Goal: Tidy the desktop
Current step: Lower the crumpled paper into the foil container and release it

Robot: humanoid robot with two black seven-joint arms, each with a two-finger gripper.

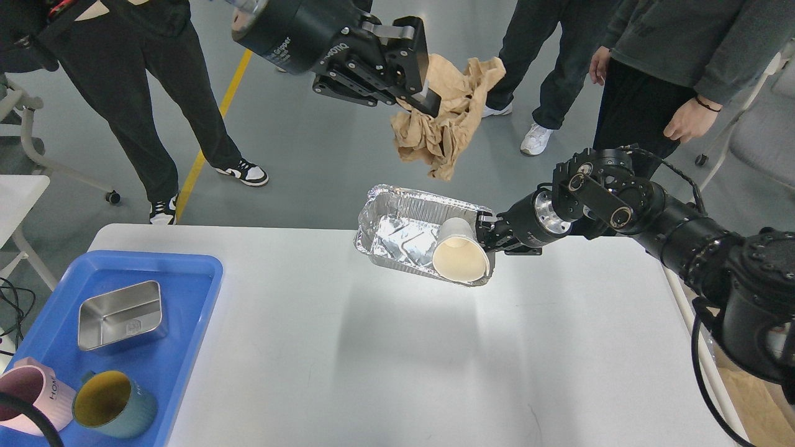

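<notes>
The white desktop (pixel 397 360) fills the lower view. My left gripper (pixel 421 81) is shut on a crumpled brown paper (pixel 446 121) and holds it high above the table's far edge. My right gripper (pixel 483 233) is shut on the right rim of a foil tray (pixel 397 233), which it holds tilted above the desktop's far edge. A paper cup (pixel 459 257) lies on its side in the tray, its mouth toward me.
A blue plastic tray (pixel 186 323) at the left front holds a steel box (pixel 121 313), a pink mug (pixel 28 397) and a teal mug (pixel 112 403). Several people stand beyond the table. A small white table (pixel 18 198) is at the far left.
</notes>
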